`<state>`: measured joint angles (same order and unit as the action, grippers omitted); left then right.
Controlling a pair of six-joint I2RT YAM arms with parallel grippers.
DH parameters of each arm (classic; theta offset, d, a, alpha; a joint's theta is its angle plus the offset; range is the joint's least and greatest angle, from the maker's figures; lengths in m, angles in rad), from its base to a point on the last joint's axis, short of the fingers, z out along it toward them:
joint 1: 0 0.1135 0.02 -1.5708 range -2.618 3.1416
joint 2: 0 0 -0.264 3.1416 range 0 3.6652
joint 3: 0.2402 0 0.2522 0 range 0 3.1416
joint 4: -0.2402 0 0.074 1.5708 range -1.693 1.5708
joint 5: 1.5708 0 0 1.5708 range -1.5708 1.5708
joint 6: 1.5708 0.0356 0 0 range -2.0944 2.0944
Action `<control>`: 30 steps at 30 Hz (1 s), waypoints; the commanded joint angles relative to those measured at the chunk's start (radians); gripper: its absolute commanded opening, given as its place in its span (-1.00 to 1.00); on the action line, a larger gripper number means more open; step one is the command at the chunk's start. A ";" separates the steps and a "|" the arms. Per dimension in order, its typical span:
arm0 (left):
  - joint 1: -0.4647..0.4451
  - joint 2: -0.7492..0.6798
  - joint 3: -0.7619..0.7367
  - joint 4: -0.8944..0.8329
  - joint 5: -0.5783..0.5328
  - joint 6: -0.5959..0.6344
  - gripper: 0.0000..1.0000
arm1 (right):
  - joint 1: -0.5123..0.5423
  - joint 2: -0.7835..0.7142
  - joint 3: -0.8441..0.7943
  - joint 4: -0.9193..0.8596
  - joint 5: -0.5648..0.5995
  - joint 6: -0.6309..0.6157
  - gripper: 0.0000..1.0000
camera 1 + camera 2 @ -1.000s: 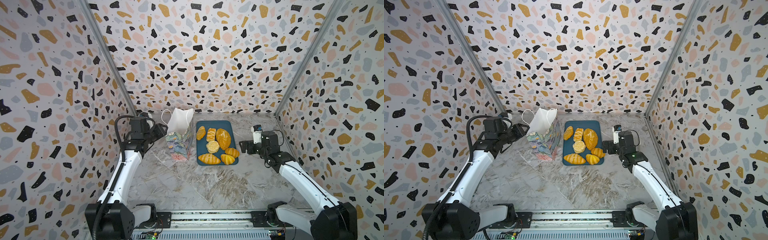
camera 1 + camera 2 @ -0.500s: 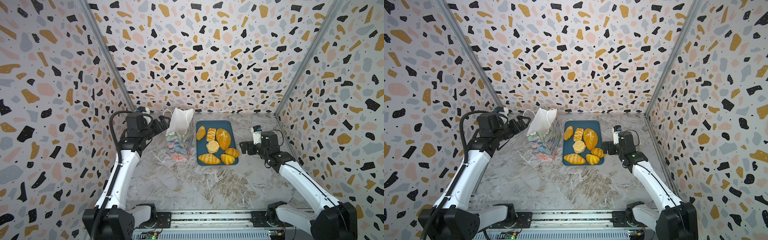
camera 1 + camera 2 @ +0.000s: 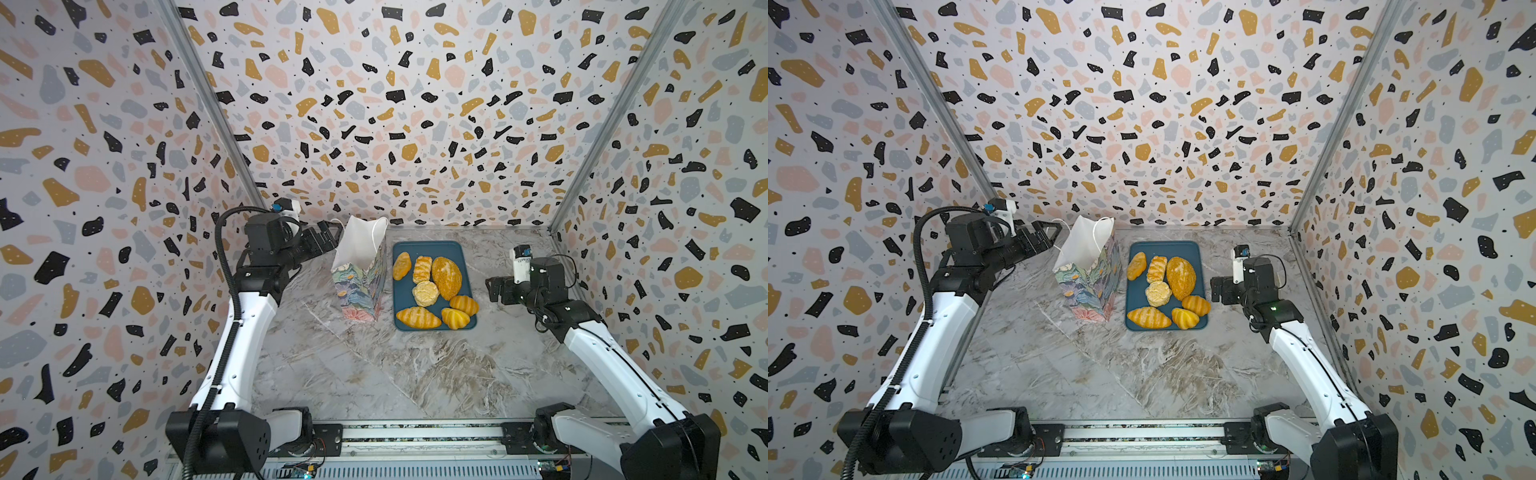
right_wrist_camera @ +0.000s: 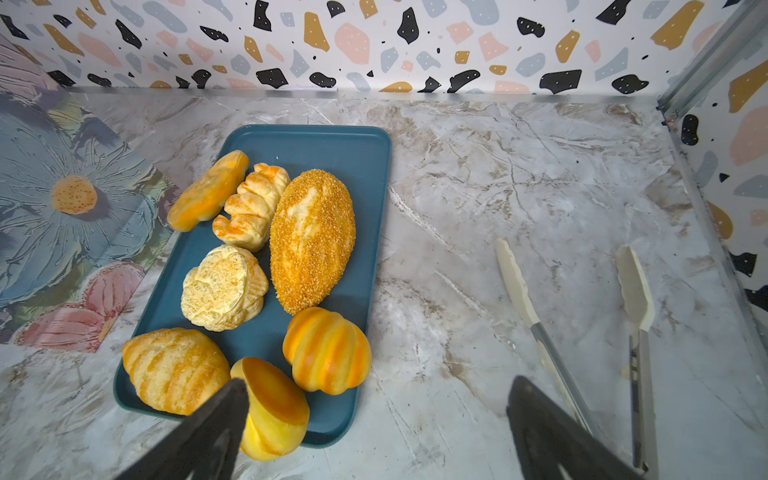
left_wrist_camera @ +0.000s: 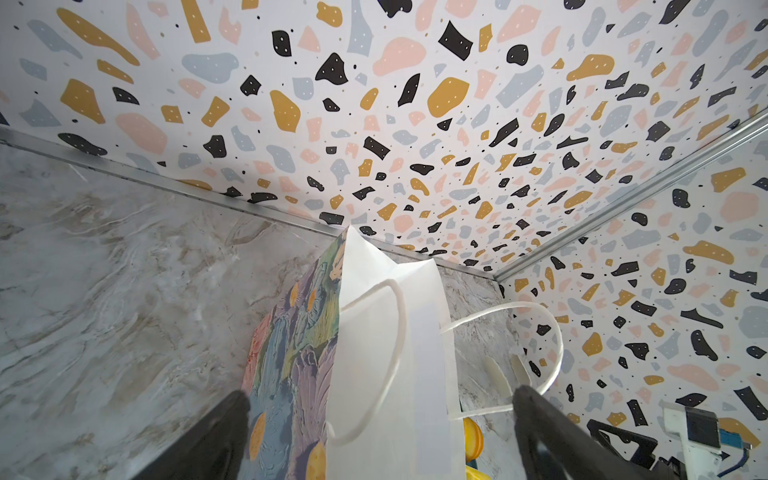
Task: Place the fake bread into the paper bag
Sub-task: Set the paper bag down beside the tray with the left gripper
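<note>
At the left of both top views, your left gripper (image 3: 329, 236) hangs just beside the upper rim of the tall, floral-painted paper bag (image 3: 359, 286). Its fingers are spread wide and hold nothing. In the left wrist view the bag's white mouth and a thin white cord handle (image 5: 395, 332) sit between the two dark fingers, but you cannot tell whether either finger touches the paper. The bag stands upright on the marble-patterned tabletop (image 3: 374, 374), left of centre, with its bottom hidden. It looks light and flimsy and is likely to tip or crease if nudged, so steady it by the rim of one wall rather than by the cord. Just to its right lies the flat dark-blue tray (image 3: 428, 249). All the fake bread you can see is on it, seven pieces in all. A smooth orange roll (image 3: 402, 266), a plaited pastry (image 3: 422, 269), a pale round bun (image 3: 425, 293) and a seeded oval loaf (image 3: 446, 277) fill the middle. A striped croissant (image 3: 417, 318) and two ridged yellow rolls (image 3: 464, 304) lie along the lower edge. They look like soft, springy foam, nearly weightless and a little slick, so pinch each one across its narrow waist; the loaf needs the widest bite. Right of the tray, your right gripper (image 3: 496, 289) hovers near the ridged rolls with its fingers wide apart and empty. In the right wrist view, cream-tipped metal tongs (image 4: 515, 282) lie on the table at the right of the frame, well apart from the tray.
</note>
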<state>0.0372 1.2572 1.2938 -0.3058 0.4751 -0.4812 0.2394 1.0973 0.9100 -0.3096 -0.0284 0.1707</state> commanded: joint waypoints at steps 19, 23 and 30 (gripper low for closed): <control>0.015 0.126 0.143 -0.002 0.093 0.135 -0.24 | -0.055 -0.033 0.125 -0.138 0.007 0.025 0.97; 0.015 0.137 0.165 -0.033 0.059 0.153 -0.34 | -0.069 -0.044 0.116 -0.136 0.008 0.019 0.97; 0.015 0.159 0.173 -0.030 0.053 0.158 -0.66 | -0.089 -0.037 0.107 -0.118 -0.022 0.024 0.97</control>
<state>0.0505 1.4033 1.4296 -0.3408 0.5358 -0.3443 0.1566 1.0683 0.9886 -0.4244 -0.0334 0.1963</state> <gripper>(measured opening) 0.209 0.987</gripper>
